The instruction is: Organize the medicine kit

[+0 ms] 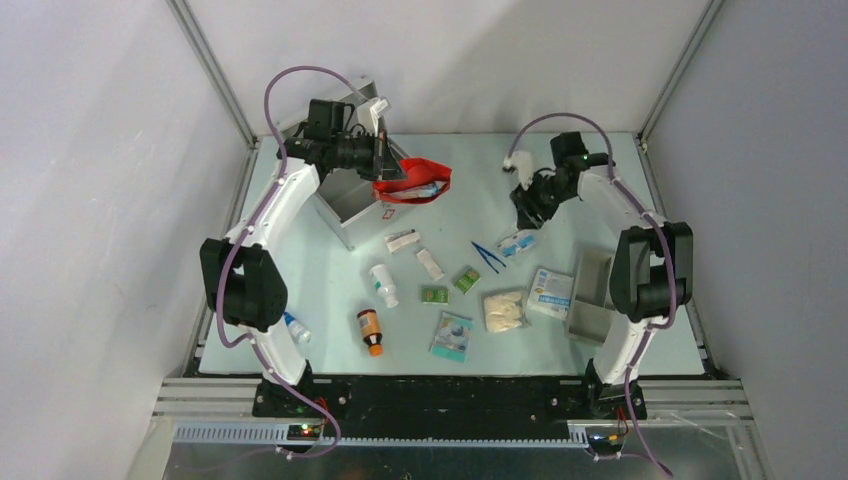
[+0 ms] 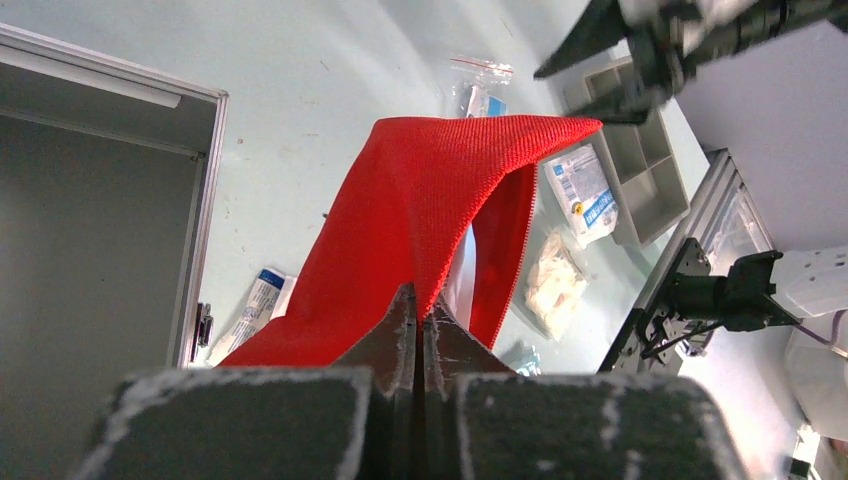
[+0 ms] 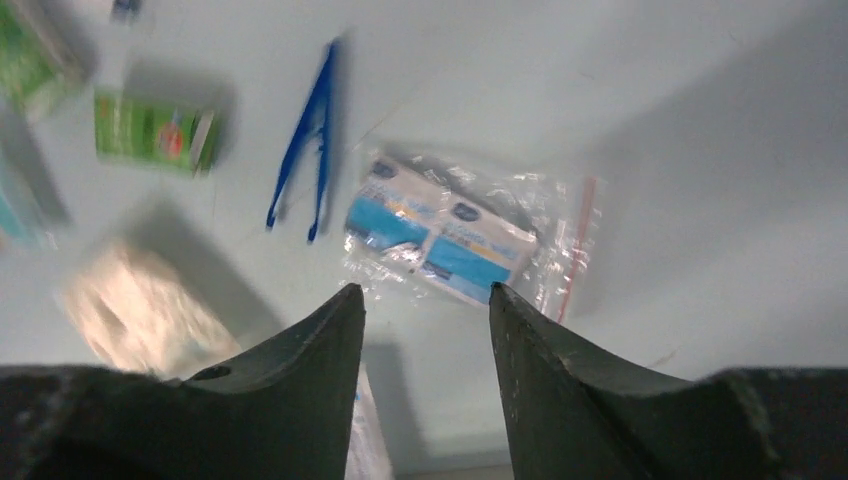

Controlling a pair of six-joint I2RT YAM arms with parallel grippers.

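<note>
Top view: we note the medicine kit (image 1: 350,205) standing open at the far left of the tabletop (image 1: 320,280), the left end effector (image 1: 385,165) just beside it, holding the red pouch (image 1: 415,182). Left wrist: jaws clenched on the pouch's fabric edge — kit interior at left. Right wrist: right end effector (image 3: 425,300) released, nothing between its jaws — clear bag of blue packets (image 3: 455,245) below, blue tweezers (image 3: 310,140) beside it.

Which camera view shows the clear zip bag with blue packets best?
The right wrist view: the zip bag lies large and whole near the open right gripper. The top external view shows it small; the left wrist view shows it far off, beyond the red pouch.
</note>
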